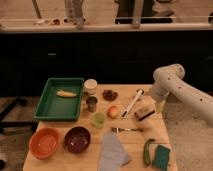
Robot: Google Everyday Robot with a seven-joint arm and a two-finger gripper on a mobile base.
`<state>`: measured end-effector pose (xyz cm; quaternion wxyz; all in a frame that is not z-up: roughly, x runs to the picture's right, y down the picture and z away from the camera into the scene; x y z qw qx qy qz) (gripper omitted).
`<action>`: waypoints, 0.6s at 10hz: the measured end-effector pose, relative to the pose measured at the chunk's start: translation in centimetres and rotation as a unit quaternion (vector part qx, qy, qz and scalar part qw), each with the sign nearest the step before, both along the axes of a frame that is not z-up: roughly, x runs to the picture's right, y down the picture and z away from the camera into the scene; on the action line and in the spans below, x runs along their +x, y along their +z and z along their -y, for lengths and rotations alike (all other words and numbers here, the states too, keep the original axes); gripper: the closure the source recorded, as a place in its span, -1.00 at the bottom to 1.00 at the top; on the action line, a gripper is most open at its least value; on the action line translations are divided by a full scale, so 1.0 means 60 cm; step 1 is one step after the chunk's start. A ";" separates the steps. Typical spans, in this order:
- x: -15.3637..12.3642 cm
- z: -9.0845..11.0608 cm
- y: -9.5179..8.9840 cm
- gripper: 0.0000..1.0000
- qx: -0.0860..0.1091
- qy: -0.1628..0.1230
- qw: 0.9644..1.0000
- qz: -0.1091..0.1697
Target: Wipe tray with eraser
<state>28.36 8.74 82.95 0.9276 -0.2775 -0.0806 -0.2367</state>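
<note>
Hovering wide open and empty, your gripper (158, 103) is waiting just right of the small tan wooden block eraser (144, 113), which is lying slantwise well right of the green rectangular plastic tray (55, 107).

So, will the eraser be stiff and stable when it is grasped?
Probably stiff: the eraser looks like a solid block. It lies flat, so it should not roll. Likely light, being small beside the tray. The end effector hangs open just above and right of it.
</note>
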 end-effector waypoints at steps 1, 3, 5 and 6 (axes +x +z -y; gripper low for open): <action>0.008 -0.006 0.013 -0.60 -0.009 -0.004 1.000 -0.007; 0.015 -0.014 0.031 -0.60 -0.020 -0.004 1.000 -0.016; 0.026 -0.026 0.040 -0.60 -0.026 0.010 0.999 -0.028; 0.029 -0.030 0.044 -0.60 -0.024 0.015 0.999 -0.033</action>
